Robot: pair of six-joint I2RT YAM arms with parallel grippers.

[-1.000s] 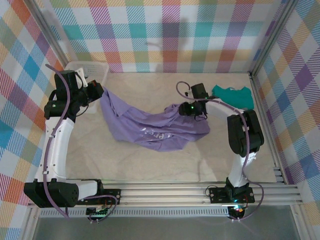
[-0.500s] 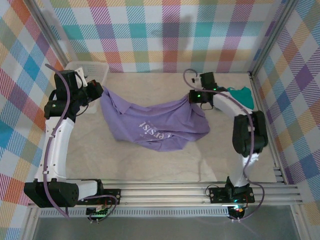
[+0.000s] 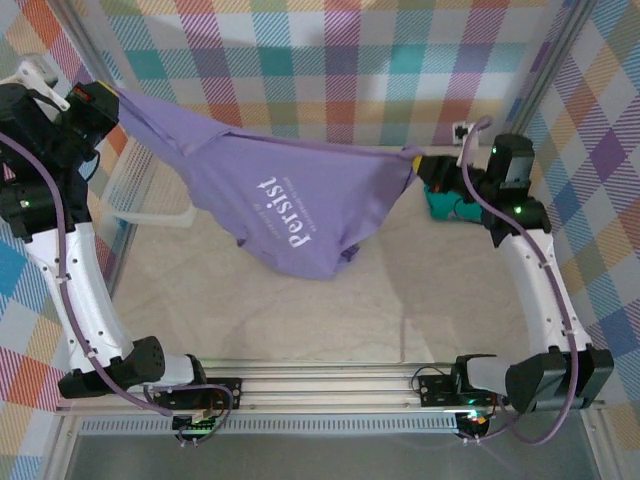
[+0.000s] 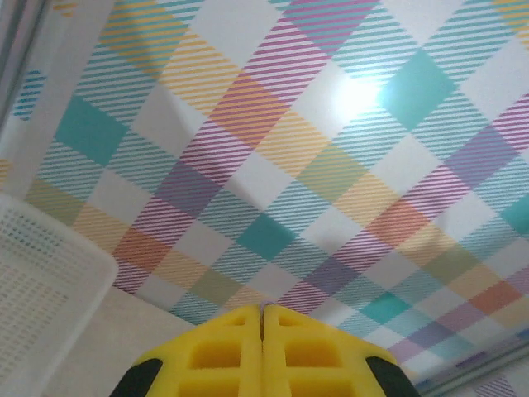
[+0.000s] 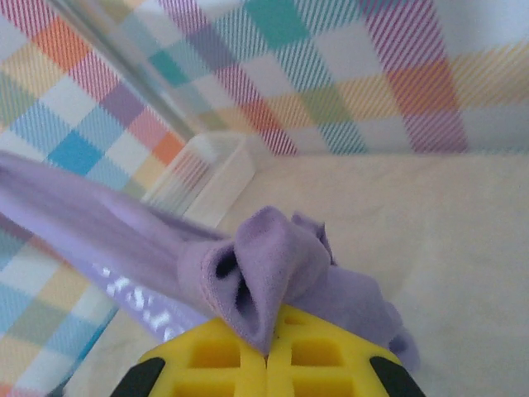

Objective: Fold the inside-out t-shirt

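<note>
**Obs:** Where is the shirt (image 3: 290, 205)?

**Op:** I see it lifted over the table (image 3: 400, 310), strung in the air between the two claws; its top edge is pulled into a nearly straight line from upper left to right; the body sags below that line in a pouch; white lettering faces the overhead camera, turned sideways; whether the lowest fold brushes the table I cannot tell.

**Obs:** Left claw (image 3: 100, 97)?

**Op:** Raised high at the far left, close to the checked wall (image 3: 330, 60); on its wrist camera the yellow pads (image 4: 231, 351) are pressed together with no gap; overhead, one taut corner of the shirt runs right up into the claw and ends there; I log it as closed on the shirt.

**Obs:** Right claw (image 3: 425, 165)?

**Op:** Far right, lower than the left one; fully closed; its wrist camera shows a bunched fold of purple cloth pinched at the seam between the pads and spilling over them; from there the shirt stretches away to the left as a tight band.

**Obs:** Surroundings?

**Op:** White basket (image 3: 140, 200) in the far left corner, under the shirt's left end; teal cloth (image 3: 447, 205) lies on the table beneath the right claw.
</note>
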